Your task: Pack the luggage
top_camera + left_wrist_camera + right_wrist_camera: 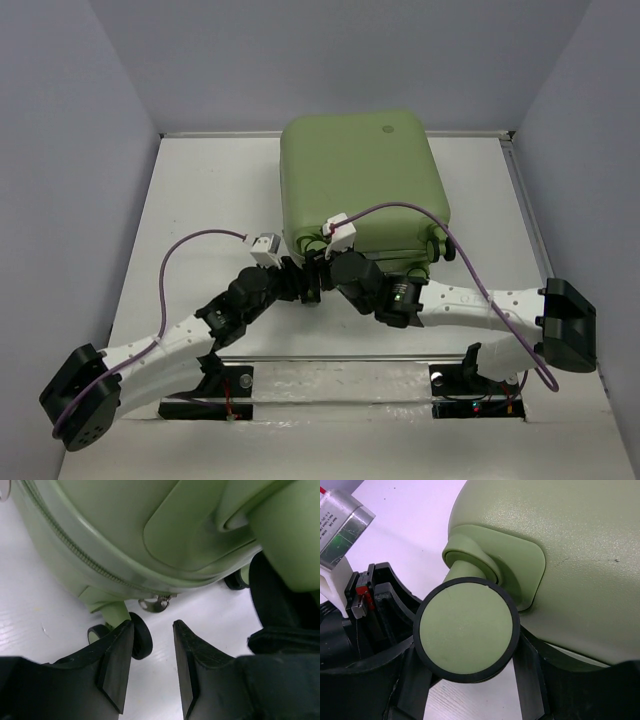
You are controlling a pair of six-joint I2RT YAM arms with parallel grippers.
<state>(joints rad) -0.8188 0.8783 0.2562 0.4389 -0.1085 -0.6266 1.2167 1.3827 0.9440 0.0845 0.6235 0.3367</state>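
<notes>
The luggage (362,180) is a light-green hard-shell suitcase lying shut at the back middle of the table. My left gripper (303,283) is open and empty at its near left corner. In the left wrist view the left gripper (152,626) points at the zipper seam, with a metal zipper pull (156,603) just beyond and a black wheel (141,636) beside the left finger. My right gripper (328,262) is right next to it. In the right wrist view the right gripper (470,647) has its jaws spread on either side of a green-and-black wheel (466,631), which hides the fingertips.
The white table (200,190) has raised walls at the left, back and right. Purple cables (190,245) loop above both arms. The two grippers are crowded together at the suitcase's near edge. Another wheel (440,250) shows at the suitcase's near right corner.
</notes>
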